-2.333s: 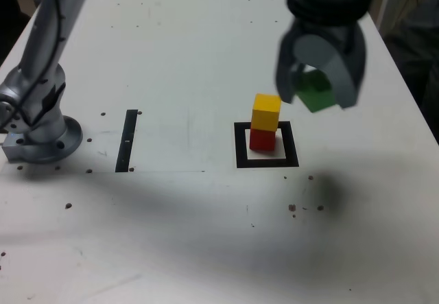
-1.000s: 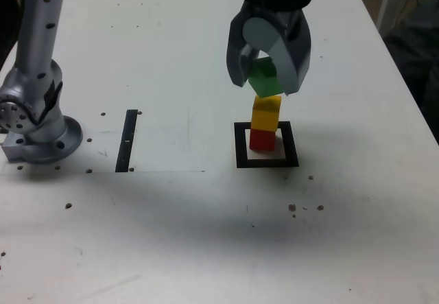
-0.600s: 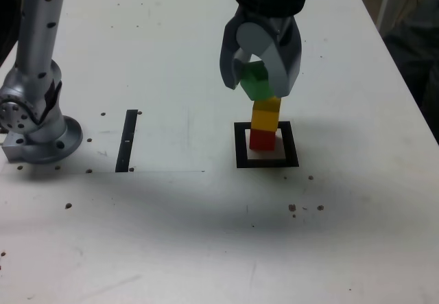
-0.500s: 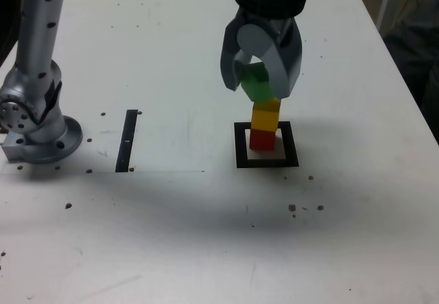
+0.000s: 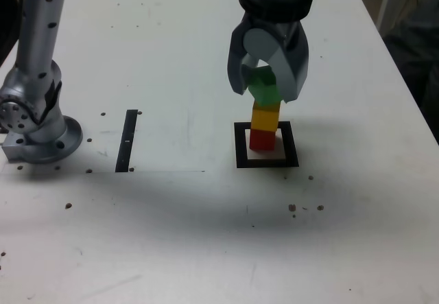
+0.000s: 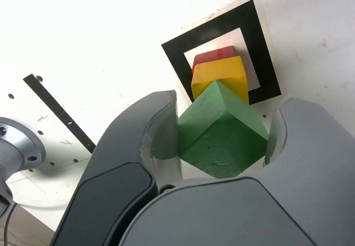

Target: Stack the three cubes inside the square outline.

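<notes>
White and a little dirty with small dark specks, the table point(image 5: 171, 215) carries the square outline point(image 5: 240, 146), which I take as the landmark for all places. Inside its white centre stands the red cube point(image 5: 261, 139), and the yellow cube point(image 5: 265, 117) sits directly on top of it. Right above the yellow one, the gripper point(image 5: 267, 77) is clamped on the green cube point(image 5: 263, 88), one jaw on each of two opposite edges.

I judge the green cube to be light and stiff, maybe painted wood, so it should not deform under the jaws. Its matte faces look not slippery. The flat opposite sides are the good place to hold it, but it is held by its edges.

The green cube has sharp edges and an even, dull colour. In the wrist view it point(image 6: 222, 132) appears turned, with one corner toward the yellow cube point(image 6: 219, 79). Whether it already touches the yellow cube, I cannot tell. A narrow black strip point(image 5: 127, 141) lies well apart from the outline, toward the exterior view's left.
</notes>
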`<state>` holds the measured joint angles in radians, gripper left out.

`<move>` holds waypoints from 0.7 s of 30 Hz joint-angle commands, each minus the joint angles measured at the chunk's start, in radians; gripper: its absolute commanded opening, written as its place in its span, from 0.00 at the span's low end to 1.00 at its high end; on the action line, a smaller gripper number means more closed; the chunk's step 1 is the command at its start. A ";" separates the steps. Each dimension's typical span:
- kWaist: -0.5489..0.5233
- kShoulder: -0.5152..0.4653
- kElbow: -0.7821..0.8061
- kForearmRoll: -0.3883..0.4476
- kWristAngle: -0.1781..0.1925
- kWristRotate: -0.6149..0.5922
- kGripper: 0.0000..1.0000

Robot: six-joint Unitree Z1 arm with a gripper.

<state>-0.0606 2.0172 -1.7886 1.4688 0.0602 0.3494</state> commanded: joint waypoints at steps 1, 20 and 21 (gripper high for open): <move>0.008 0.013 -0.001 -0.002 -0.008 0.007 0.27; 0.013 0.006 0.003 0.012 -0.008 0.011 0.99; 0.013 0.002 0.005 0.013 -0.009 0.011 1.00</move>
<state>-0.0497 2.0322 -1.7874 1.4795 0.0509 0.3590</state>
